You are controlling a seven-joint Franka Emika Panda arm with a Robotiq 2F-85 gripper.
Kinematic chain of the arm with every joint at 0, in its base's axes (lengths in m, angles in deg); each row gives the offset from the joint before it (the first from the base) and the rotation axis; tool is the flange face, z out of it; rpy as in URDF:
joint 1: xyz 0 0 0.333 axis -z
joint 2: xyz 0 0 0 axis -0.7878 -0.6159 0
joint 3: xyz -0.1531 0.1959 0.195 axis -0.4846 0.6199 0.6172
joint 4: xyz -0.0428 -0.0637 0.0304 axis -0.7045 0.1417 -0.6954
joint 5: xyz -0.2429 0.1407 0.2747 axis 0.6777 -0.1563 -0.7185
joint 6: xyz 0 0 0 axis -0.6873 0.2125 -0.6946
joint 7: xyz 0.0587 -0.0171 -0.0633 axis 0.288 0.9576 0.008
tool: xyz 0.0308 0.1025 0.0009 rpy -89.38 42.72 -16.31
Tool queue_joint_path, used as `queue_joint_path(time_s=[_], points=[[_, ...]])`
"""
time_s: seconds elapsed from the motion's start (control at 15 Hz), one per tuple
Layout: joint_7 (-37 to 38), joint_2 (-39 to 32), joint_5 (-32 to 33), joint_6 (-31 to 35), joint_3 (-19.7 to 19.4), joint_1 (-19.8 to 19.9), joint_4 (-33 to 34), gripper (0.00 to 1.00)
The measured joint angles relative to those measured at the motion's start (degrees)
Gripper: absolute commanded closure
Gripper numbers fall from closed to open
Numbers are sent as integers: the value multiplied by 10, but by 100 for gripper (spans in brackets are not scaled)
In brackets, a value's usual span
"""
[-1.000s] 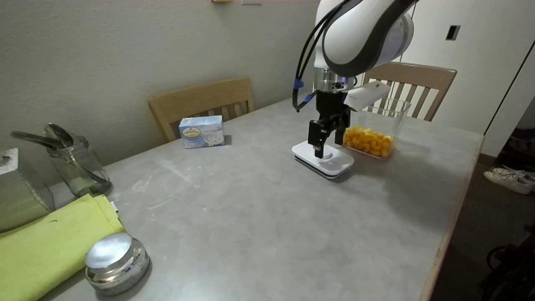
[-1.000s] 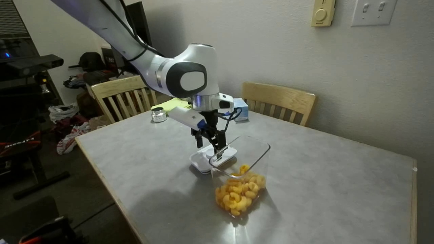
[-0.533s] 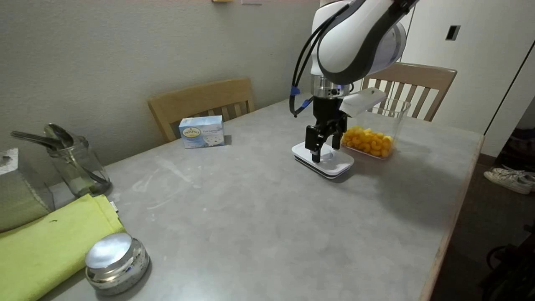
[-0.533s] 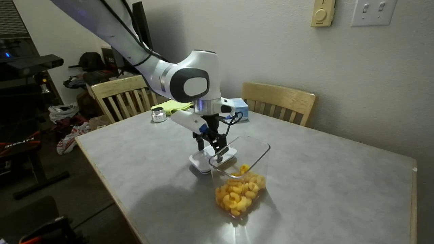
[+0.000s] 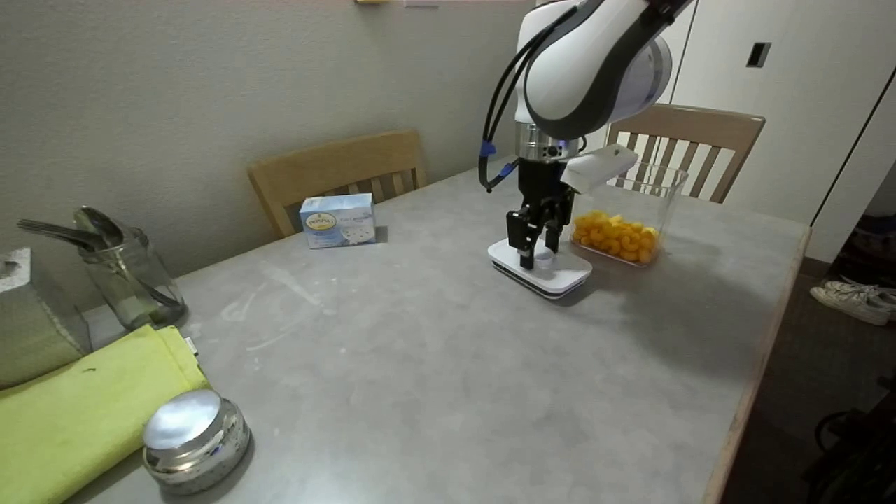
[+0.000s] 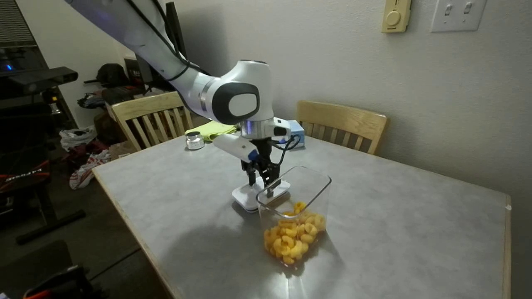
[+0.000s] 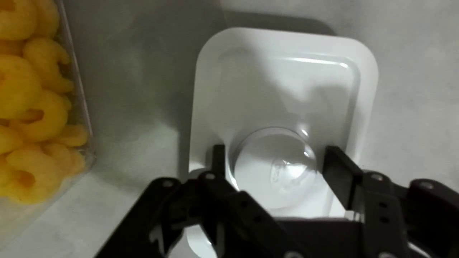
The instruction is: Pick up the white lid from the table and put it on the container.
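The white lid (image 5: 570, 274) lies flat on the grey table (image 5: 392, 392), knob up; it also shows in an exterior view (image 6: 245, 199) and in the wrist view (image 7: 272, 86). My gripper (image 7: 274, 166) points down over the lid with its fingers on either side of the round knob (image 7: 269, 179). A narrow gap shows between each finger and the knob. The gripper is partly open, and its fingertips are low, close to the lid's top in both exterior views (image 5: 539, 255) (image 6: 261, 189). The clear container (image 6: 331, 182) with yellow-orange pieces stands upright beside the lid, its top open.
A blue-white tea box (image 5: 338, 221) stands near the wall. A silver metal tin (image 5: 196, 441), a yellow cloth (image 5: 91, 413) and a glass jar with cutlery (image 5: 133, 280) are at the table's far end from the container. Wooden chairs (image 6: 343, 124) stand at the table's edges.
My gripper has moved slightly down and away from the container, over the lid. Its fingers have come closer together around the knob. The lid and container look unmoved.
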Motion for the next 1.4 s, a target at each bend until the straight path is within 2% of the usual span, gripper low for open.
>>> queue_joint_path(time_s=[0.13,0.87,1.4], points=[[0,0,0,0,0,0,3,71],[-30,9,-1,0,11,6,8,71],[-64,84,0,-24,22,7,12,71]])
